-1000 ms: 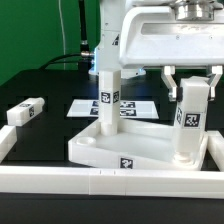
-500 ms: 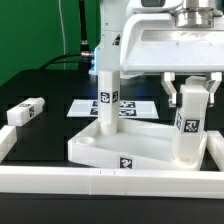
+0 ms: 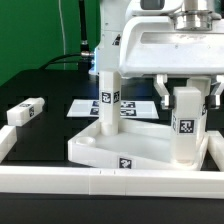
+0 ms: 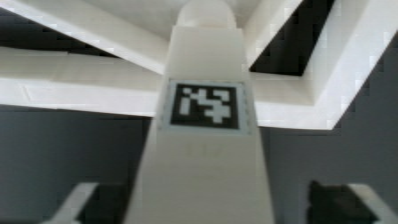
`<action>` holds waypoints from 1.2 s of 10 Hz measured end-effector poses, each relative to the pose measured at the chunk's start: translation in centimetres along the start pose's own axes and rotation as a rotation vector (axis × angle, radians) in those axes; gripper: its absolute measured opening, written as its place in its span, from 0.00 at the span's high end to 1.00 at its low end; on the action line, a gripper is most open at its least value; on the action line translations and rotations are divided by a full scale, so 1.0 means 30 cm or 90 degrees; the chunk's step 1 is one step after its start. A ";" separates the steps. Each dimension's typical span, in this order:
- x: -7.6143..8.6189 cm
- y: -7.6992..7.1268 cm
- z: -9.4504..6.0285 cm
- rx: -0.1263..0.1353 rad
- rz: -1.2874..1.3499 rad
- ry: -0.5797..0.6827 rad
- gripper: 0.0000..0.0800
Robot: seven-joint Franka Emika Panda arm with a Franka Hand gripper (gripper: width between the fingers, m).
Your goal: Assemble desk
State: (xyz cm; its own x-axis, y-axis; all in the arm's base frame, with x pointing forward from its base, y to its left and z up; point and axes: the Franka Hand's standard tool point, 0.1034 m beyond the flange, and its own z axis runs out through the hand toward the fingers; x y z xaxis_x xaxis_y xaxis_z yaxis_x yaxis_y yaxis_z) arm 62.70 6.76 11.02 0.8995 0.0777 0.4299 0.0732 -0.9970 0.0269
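Half a second earlier the hand's fingers were pressed against the top of the right-hand leg. Now the hand (image 3: 188,90) is spread wide. Its fingers (image 3: 163,88) stand clear on either side of the right-hand leg (image 3: 187,125), with a visible gap at each flank, so nothing is held. The leg also appears to sit a touch lower and slightly further toward the frame's left than before.

This leg stands upright at the right of the frame, long axis vertical. Its foot is in the near right corner of the tabletop (image 3: 100,155) and its tag faces the camera. In the wrist view the same leg (image 4: 205,180) runs lengthwise away from the camera down to the tabletop (image 4: 89,90), tag side up. The dark fingers (image 4: 347,200) stand apart from it on both sides.

The tabletop lies flat in the lower centre of the exterior view with its rim up and its long side across the frame. A second leg (image 3: 107,85) stands upright in its far left corner. A loose leg (image 3: 25,110) lies on its side at the left of the frame on the dark surface (image 3: 60,125). The marker board (image 3: 85,106) lies behind the tabletop, and the border rail (image 3: 60,180) runs across the bottom.
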 end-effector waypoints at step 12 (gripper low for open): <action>0.020 0.021 -0.062 0.018 0.007 -0.080 0.19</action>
State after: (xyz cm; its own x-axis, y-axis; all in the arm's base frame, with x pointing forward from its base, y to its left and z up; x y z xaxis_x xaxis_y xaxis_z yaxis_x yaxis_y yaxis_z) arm 62.49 6.17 12.97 0.9472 0.0687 0.3131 0.0735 -0.9973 -0.0033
